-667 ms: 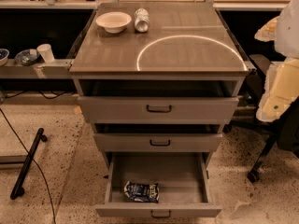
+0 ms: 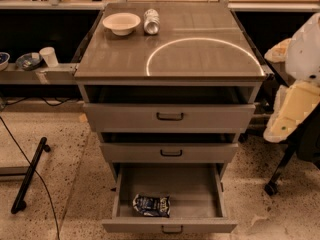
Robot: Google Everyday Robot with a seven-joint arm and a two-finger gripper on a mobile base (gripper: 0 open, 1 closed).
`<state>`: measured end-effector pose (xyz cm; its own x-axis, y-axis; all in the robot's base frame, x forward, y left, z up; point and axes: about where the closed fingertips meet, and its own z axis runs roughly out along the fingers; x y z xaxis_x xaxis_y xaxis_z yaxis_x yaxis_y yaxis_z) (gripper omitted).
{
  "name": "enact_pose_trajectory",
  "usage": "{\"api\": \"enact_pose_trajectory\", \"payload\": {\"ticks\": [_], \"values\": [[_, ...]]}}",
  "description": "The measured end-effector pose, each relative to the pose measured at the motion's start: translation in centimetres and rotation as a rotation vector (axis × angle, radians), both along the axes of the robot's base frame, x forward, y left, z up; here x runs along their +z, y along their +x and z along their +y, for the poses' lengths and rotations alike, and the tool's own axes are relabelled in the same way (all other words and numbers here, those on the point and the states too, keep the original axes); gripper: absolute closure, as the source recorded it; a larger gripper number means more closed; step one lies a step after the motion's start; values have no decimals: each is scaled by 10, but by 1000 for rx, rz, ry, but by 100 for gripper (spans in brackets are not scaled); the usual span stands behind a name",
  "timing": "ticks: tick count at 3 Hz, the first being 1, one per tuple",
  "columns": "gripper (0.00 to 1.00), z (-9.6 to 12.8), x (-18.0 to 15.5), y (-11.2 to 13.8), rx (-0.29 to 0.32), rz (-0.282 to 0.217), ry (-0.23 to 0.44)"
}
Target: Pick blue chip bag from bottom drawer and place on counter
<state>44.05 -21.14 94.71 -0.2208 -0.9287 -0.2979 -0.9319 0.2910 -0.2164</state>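
One blue chip bag (image 2: 151, 205) lies by the front edge of the bottom drawer (image 2: 210, 226), left of centre. Well apart, off the right edge, hangs the gripper (image 2: 292, 109), fully open. Slick foil could slip from the grasp; the bowl (image 2: 121, 22) and can (image 2: 151, 21) crowd the far-left corner of the counter (image 2: 200, 59) surface.

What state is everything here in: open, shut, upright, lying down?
bottom drawer: pulled wide open
blue chip bag: lying flat inside it
middle drawer: open a crack
top drawer: slightly open
bowl: upright on the counter
can: seemingly on its side
gripper: far right, away from the bag
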Motion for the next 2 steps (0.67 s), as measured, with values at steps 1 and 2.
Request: {"api": "enact_pose_trajectory", "payload": {"ticks": [1,2], "values": [[0,22,-73,-4,1,55,151],[0,44,-165,-18,24,157,220]]}}
